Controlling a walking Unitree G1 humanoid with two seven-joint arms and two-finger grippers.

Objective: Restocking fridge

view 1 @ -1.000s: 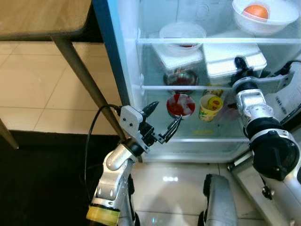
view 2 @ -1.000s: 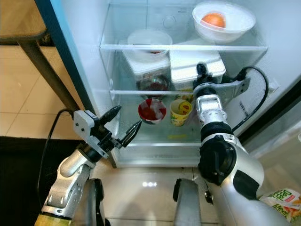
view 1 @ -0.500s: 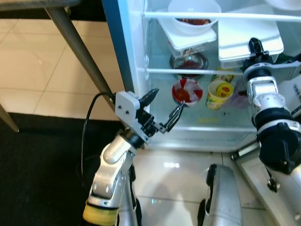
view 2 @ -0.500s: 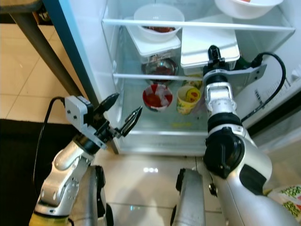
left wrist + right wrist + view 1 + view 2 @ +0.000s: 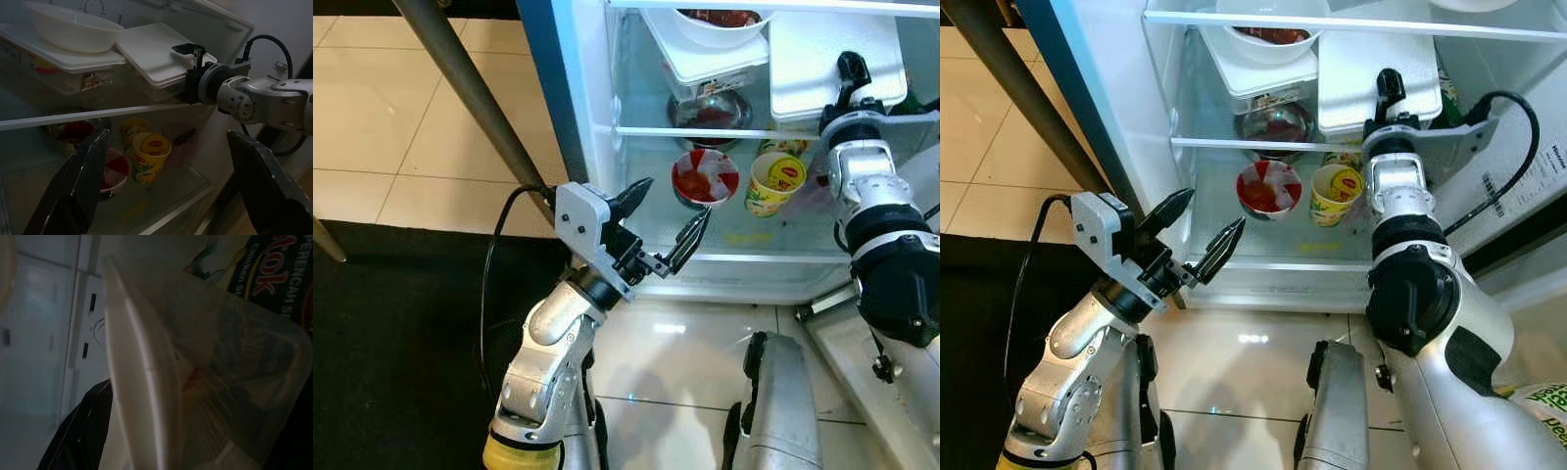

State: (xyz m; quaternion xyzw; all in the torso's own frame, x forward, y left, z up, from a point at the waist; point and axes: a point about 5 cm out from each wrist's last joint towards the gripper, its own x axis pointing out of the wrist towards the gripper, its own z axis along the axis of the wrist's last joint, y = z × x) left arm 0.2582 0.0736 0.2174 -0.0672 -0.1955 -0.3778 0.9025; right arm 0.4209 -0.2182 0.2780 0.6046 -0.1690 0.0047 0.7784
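Note:
The fridge stands open before me. My left gripper [image 5: 1215, 208] is open and empty, held just outside the bottom glass shelf [image 5: 1263, 262]. On that shelf sit a red-and-white bowl [image 5: 1268, 188] and a yellow noodle cup [image 5: 1335, 191]. My right arm [image 5: 1396, 186] reaches into the middle shelf, with the right gripper [image 5: 1389, 86] at a white-lidded container [image 5: 1371, 59]. That clear container [image 5: 220, 382] and its white lid [image 5: 142, 382] sit very close in the right wrist view. The left wrist view shows the noodle cup [image 5: 150, 156] between its fingers [image 5: 83, 176], further off.
A second lidded box [image 5: 1263, 73] with a white bowl [image 5: 1268, 15] on top stands beside the container. A dark glass dish [image 5: 1275, 125] sits beneath it. A table leg [image 5: 470, 88] slants at the left above a dark mat [image 5: 391, 333]. The fridge door [image 5: 1528, 166] is on my right.
The camera has tipped down, so the whole fridge has slid up in the picture. Both arms keep about the same place relative to the shelves.

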